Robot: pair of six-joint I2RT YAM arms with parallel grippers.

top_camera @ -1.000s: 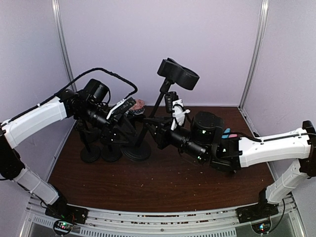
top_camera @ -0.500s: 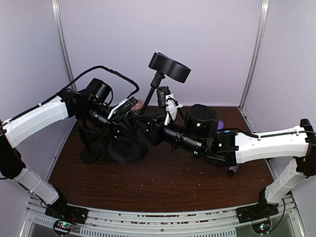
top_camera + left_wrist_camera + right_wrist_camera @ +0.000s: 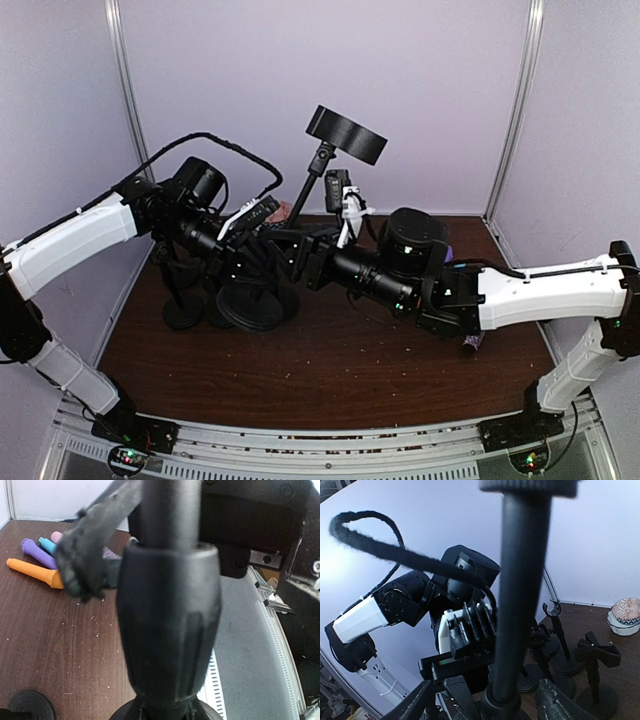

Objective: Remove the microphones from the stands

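Both tools meet at centre frame: my left gripper (image 3: 255, 262) is clenched on the tilted stand (image 3: 306, 195), and my right gripper (image 3: 492, 705) stands released, fingers apart around the pole. An empty holder clip sits atop it, upper centre.

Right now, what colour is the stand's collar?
Black; the stand collar shows best in the left wrist view.

The stand (image 3: 318, 168) leans midway across the table (image 3: 300, 380), smaller stands (image 3: 183, 300) just left of it, markers (image 3: 35, 572) to its right.
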